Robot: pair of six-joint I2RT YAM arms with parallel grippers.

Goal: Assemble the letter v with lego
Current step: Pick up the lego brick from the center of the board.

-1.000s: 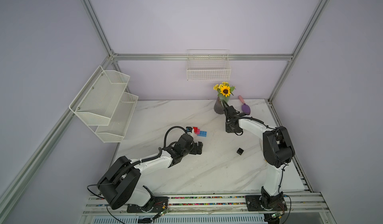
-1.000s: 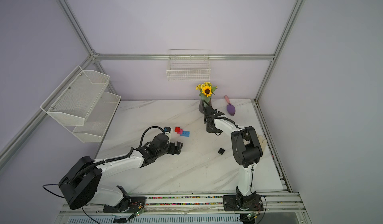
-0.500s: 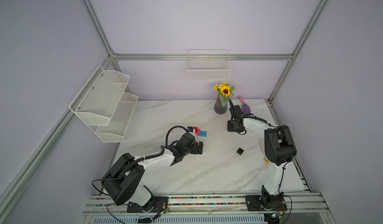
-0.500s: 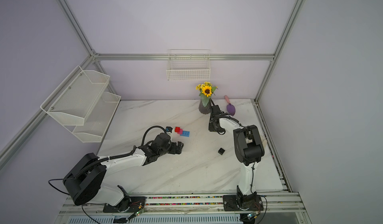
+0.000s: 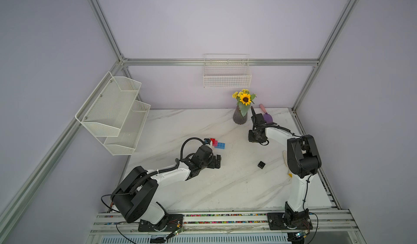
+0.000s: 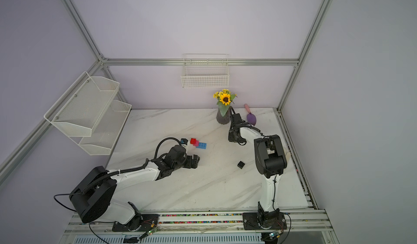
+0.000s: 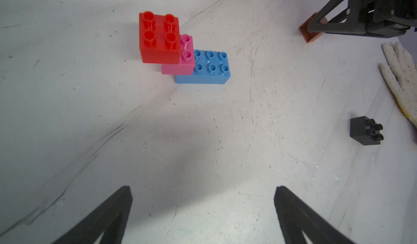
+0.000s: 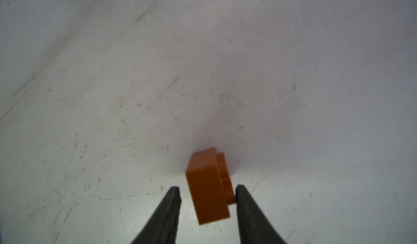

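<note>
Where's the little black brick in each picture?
In a top view: the black brick lies alone on the marble table, near the right arm.
In a top view: the black brick again, near the right arm.
Left wrist view: the black brick on its side, beside the white glove.
Right wrist view: not in it.
Shared landmark: the red-pink-blue stack, in both top views and the left wrist view.

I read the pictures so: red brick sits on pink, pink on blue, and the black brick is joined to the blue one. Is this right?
Not quite. The black brick is not joined to the blue brick: it lies on the table, apart from it, as the left wrist view shows. The red brick does sit on the pink brick, and the pink on the blue.
</note>
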